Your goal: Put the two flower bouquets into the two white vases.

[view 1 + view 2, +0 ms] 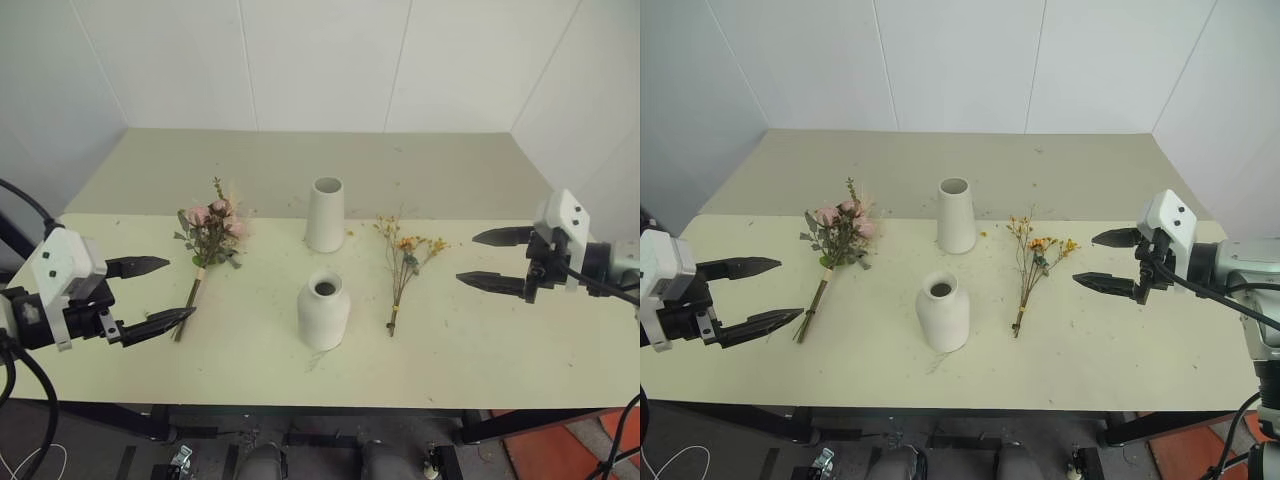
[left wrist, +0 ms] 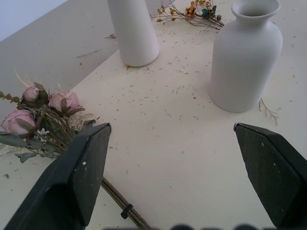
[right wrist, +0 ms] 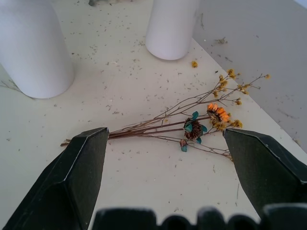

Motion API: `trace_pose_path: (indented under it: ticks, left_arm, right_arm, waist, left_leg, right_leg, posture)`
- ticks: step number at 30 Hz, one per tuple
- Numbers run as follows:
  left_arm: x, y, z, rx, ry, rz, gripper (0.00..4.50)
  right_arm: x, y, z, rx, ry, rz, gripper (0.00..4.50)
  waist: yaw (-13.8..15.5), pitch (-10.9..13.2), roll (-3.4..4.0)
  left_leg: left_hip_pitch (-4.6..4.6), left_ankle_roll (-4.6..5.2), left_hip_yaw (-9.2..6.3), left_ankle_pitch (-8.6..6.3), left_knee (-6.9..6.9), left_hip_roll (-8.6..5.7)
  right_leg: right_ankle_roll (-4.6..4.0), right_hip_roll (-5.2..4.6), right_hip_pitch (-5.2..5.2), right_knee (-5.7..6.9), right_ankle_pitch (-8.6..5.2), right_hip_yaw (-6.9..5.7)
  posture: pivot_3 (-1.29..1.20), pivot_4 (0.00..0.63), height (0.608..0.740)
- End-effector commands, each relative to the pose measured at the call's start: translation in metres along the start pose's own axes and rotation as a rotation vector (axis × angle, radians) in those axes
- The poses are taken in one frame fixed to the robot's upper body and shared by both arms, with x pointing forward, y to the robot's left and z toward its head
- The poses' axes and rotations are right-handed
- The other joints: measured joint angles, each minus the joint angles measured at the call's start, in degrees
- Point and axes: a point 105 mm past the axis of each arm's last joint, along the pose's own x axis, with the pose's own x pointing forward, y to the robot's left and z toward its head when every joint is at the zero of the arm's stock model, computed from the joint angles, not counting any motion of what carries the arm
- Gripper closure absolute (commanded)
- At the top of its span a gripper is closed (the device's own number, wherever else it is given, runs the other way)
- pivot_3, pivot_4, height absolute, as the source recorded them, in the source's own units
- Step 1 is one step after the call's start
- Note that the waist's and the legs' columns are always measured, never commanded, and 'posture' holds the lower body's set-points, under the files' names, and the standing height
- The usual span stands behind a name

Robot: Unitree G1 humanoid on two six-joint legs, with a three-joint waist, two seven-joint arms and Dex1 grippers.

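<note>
Roses (image 1: 212, 232) pink, leafy (lying flat); vases (image 1: 323, 310) matte white.

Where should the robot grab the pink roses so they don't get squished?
Probably on the bare stems below the tie, not the blooms. The pink rose bouquet lies flat on the table, heads toward the wall, stems toward the robot. The left hand, open, is right beside those stems, so it could come from above with one finger on each side of the thin bundle.

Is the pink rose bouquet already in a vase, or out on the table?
Out. The pink rose bouquet lies flat on the table, left of both empty vases.
</note>
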Motion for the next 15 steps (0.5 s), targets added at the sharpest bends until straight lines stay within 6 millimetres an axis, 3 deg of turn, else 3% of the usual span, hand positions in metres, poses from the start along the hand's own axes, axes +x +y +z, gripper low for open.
trace_pose_path:
  ticks: [1,8,13,15]
  left_arm:
    - [-0.005,0.002,0.008,0.048,0.002,0.023,0.02]
    - [-0.004,0.008,0.005,0.024,0.030,0.067,0.02]
    - [0.002,0.033,-0.026,-0.135,0.354,0.240,0.02]
    - [0.006,0.038,-0.030,-0.178,0.411,0.267,0.02]
  right_arm:
    - [-0.005,-0.002,0.014,-0.047,-0.022,-0.014,0.00]
    - [-0.005,-0.002,0.015,-0.053,-0.024,-0.012,0.00]
    - [-0.005,-0.003,0.017,-0.060,-0.033,-0.010,0.00]
    - [-0.004,-0.002,0.018,-0.064,-0.039,-0.007,0.00]
  waist:
    - [0.00,0.00,0.00]
    - [0.01,0.00,0.00]
    - [0.21,0.03,-0.04]
    - [0.22,0.03,-0.03]
  left_leg:
    - [0.00,0.00,0.00,0.00,0.00,0.00]
    - [0.00,0.00,0.00,0.00,0.00,0.00]
    - [0.06,0.00,0.00,0.00,0.00,0.01]
    - [0.06,0.00,0.00,0.00,0.00,0.01]
  right_leg:
    - [0.00,0.00,0.00,0.00,0.00,0.00]
    - [0.00,0.00,0.00,0.00,0.00,0.01]
    - [0.01,0.04,0.04,0.03,0.00,0.03]
    - [0.06,0.04,0.03,0.00,0.02,0.04]
  posture:
    - [0.00,0.150,0.740]
    - [0.00,0.150,0.740]
    - [0.00,0.150,0.740]
    - [0.00,0.150,0.740]
